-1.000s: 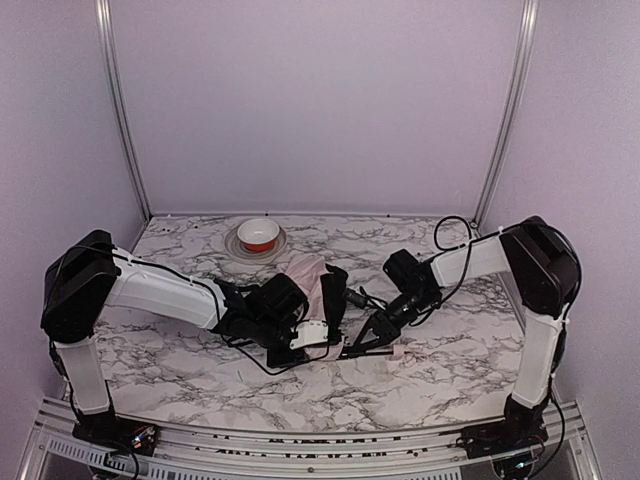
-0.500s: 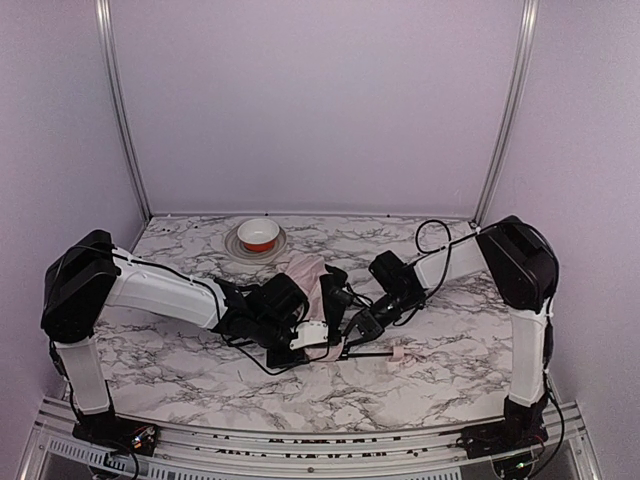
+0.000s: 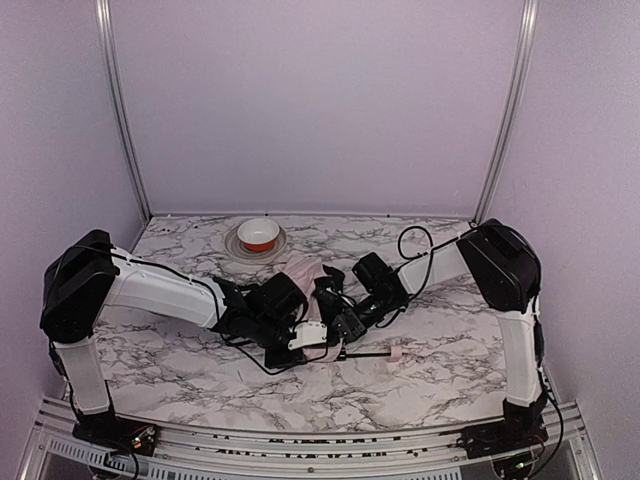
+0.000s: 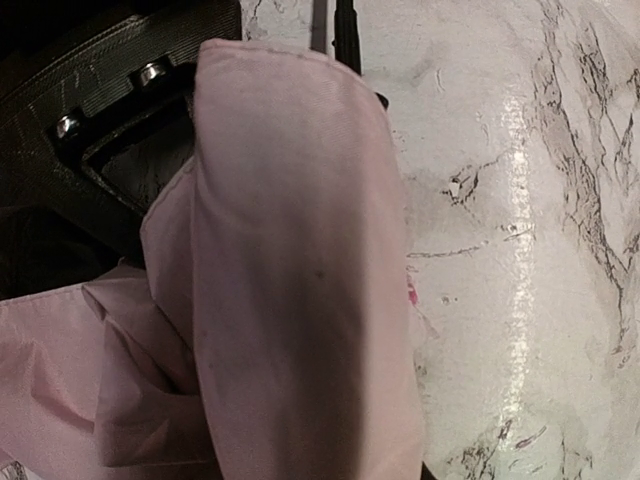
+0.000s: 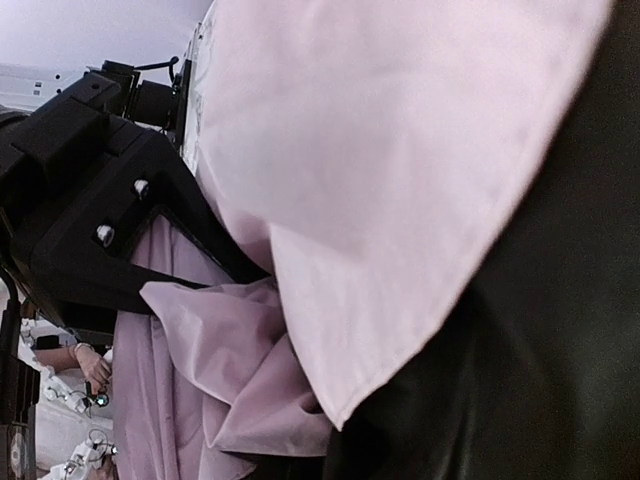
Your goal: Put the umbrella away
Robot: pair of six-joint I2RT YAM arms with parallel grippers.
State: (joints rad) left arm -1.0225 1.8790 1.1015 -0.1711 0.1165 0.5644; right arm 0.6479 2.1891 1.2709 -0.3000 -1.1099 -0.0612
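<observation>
We see the left gripper (image 3: 310, 338) low over the table (image 3: 450, 350), against the bundled umbrella (image 3: 305, 270). Its wrist view shows one ribbed black finger (image 4: 110, 110) with screws, and a smooth pink fold draped over it. The other finger is hidden, so we cannot tell whether it pinches the cloth.

The right gripper (image 3: 340, 322) sits just beside the left one, on the same bundle, with its jaws pressed together. Its camera is filled with matte pink fabric and glossy black lining, and whether any cloth is caught between the jaws we cannot tell.

The umbrella lies crumpled between and just beyond both grippers, soft and creased. From under the right gripper a thin straight black shaft (image 3: 365, 354) runs out along the table to a small pale knob (image 3: 397, 353).

Past the left gripper, well apart towards the back wall, a round white bowl (image 3: 259, 233) with an orange band stands on a plate (image 3: 238, 247).

Outward of each gripper there is bare veined marble (glossy, with a streak of glare). Plain walls close in the back and both sides, and a metal rail runs along the near edge.

We count two arms, two grippers, one umbrella, one bowl and one plate.
</observation>
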